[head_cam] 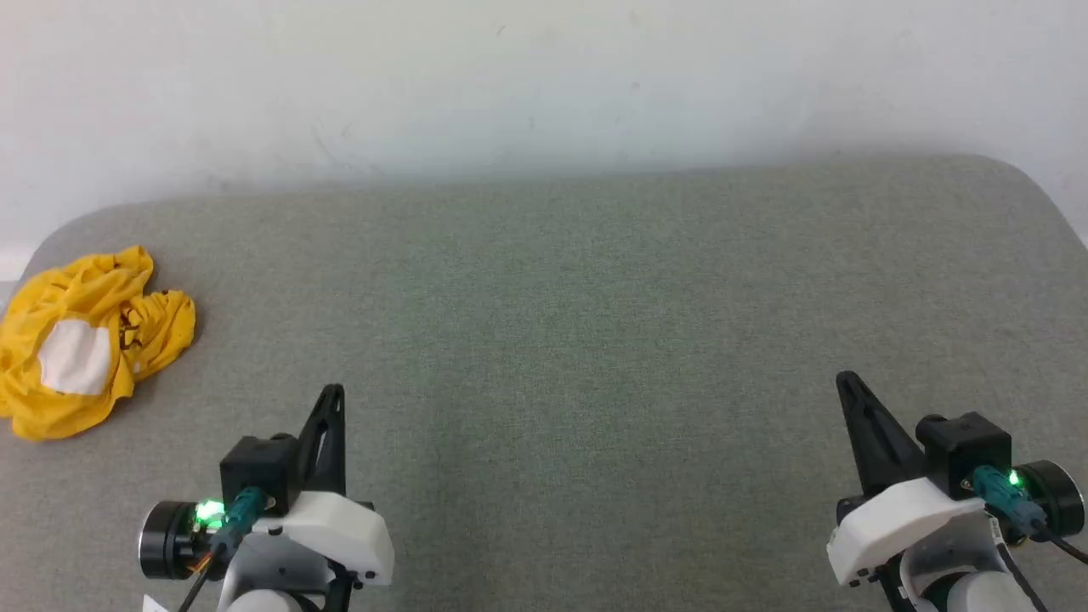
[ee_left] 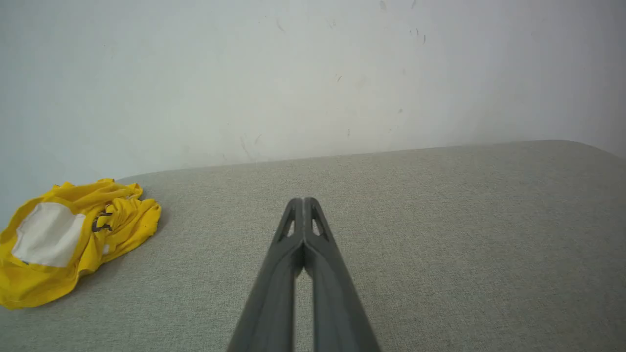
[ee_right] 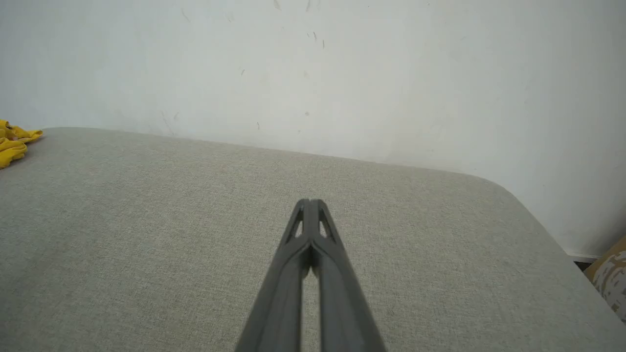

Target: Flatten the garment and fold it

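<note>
A crumpled mustard-yellow cotton T-shirt (head_cam: 51, 408), its white square patch (head_cam: 76, 357) facing up, lies bunched at the far left edge of the grey fabric-covered tabletop (head_cam: 578, 323). Well to its right, the left gripper (head_cam: 333, 393) hovers empty with its fingers pressed together. At the far right, the right gripper (head_cam: 844, 378) is the same.

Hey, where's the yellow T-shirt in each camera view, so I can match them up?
Head view: the garment lies crumpled at the far left of the grey surface.
Left wrist view: lower left, left of the left hand.
Right wrist view: a sliver at the left edge.
Shared landmark: the white wall behind the surface.
</note>
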Controlling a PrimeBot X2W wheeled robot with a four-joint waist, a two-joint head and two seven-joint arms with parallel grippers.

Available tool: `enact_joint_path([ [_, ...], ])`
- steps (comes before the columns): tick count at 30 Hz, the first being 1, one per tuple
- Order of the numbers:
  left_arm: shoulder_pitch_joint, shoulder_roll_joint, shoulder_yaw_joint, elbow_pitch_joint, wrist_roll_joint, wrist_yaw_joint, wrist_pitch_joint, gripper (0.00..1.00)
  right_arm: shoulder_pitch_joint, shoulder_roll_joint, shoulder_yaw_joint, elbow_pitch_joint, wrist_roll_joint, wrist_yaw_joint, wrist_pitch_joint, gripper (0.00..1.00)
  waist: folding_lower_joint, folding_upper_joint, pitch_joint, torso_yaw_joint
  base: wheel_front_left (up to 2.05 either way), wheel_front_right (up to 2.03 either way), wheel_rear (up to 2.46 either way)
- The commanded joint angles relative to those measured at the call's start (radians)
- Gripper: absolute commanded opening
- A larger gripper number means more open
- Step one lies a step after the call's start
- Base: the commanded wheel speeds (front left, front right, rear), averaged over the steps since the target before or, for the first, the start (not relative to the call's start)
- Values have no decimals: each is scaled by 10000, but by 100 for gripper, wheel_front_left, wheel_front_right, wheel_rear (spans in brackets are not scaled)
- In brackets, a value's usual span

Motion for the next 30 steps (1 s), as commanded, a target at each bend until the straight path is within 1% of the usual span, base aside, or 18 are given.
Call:
enact_joint_path([
  [1, 53, -22, 34, -58, 64, 64, 1, 0, -71, 38, -3, -64, -76, -21, 5, 0, 0, 0, 0, 0, 0, 0, 0],
  [28, 53, -22, 34, -58, 64, 64, 1, 0, -71, 38, -3, -64, -76, -21, 5, 0, 0, 0, 0, 0, 0, 0, 0],
  [29, 0, 0, 0, 0, 0, 0, 0, 0, 0, 0, 0, 0, 1, 0, 0, 0, 0, 0, 0, 0, 0, 0, 0],
  [30, -2, 2, -5, 6, -3, -3, -2, 100, 0, -2, 1, 9, 6, 0, -1, 100, 0, 0, 0, 0, 0, 0, 0],
])
